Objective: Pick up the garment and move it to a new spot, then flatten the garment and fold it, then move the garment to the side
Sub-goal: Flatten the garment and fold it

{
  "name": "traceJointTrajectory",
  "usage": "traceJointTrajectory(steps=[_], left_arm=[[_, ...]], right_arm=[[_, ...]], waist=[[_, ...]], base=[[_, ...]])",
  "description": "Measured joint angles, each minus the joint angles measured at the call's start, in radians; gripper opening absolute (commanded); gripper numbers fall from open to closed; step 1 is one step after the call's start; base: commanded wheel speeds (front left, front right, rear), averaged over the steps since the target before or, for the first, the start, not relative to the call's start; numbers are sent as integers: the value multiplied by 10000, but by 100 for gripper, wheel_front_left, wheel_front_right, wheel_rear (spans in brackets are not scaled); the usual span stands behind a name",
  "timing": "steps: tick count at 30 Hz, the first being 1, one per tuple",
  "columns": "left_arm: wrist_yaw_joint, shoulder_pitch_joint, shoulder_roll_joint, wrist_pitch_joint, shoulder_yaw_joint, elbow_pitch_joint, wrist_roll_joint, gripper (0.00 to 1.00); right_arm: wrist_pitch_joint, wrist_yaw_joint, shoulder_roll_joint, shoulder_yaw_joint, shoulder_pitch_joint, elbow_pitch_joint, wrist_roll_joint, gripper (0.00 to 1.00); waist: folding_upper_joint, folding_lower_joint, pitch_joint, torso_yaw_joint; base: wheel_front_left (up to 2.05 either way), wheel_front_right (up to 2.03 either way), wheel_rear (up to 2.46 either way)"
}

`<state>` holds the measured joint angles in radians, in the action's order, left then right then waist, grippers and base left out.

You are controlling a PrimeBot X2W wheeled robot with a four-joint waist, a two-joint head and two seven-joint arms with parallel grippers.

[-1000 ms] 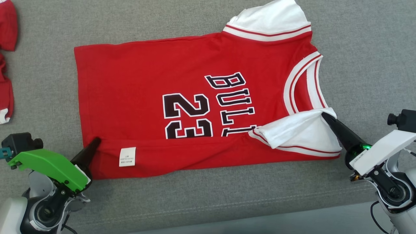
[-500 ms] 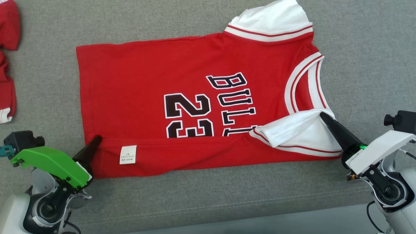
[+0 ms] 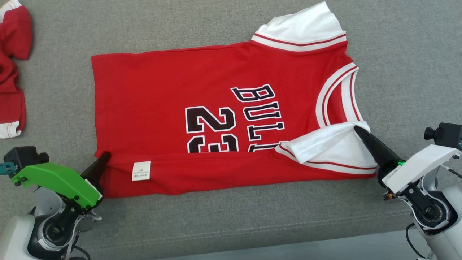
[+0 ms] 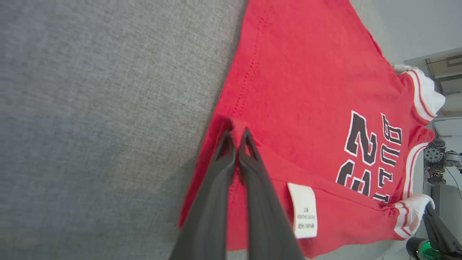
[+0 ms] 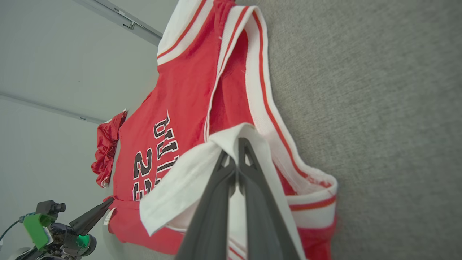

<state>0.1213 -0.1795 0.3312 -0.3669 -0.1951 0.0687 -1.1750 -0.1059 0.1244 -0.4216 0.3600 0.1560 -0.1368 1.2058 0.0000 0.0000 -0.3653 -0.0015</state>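
Grey woven fabric (image 3: pixel 231 29) spreads under everything, with a pale strip of floor (image 3: pixel 325 249) along the near edge. On it we see the red garment (image 3: pixel 151 101) lying flat, hem to the left and neck to the right. Its near long edge is turned over onto the front as a band. That band hides the near part of the black number (image 3: pixel 211 121) and the end of the black lettering (image 3: pixel 263 115), so we cannot read the word whole. The white care label (image 3: pixel 141 170) faces up on the band, its print too small to read. A second red garment (image 3: pixel 12 72) at the far left is cut off by the picture's edge.

Our left gripper (image 3: pixel 104 156) has its fingers pressed together on the folded hem corner at the near left; the left wrist view shows red cloth pinched between the tips. Our right gripper (image 3: pixel 357 129) is likewise closed, pinching the white near sleeve (image 3: pixel 325 144) at its corner beside the neckline.

Against a second ago, the hem end sits slightly further right in the head view, the second garment too, but the neck end has hardly moved. Both grippers hold the same corners, and the band covers a shade more of the number.
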Motion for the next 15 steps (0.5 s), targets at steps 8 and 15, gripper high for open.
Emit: traceJointTrajectory(steps=[8,15], left_arm=[[21,-4,-19,27,-13,136,4,45],[21,-7,-65,130,0,215,6,100]], right_arm=[[117,0,10,59,12,-81,-27,32],[349,0,46,56,84,-242,-150,100]], waist=[[0,0,21,-6],[0,0,61,-34]], base=[[0,0,0],[0,0,0]])
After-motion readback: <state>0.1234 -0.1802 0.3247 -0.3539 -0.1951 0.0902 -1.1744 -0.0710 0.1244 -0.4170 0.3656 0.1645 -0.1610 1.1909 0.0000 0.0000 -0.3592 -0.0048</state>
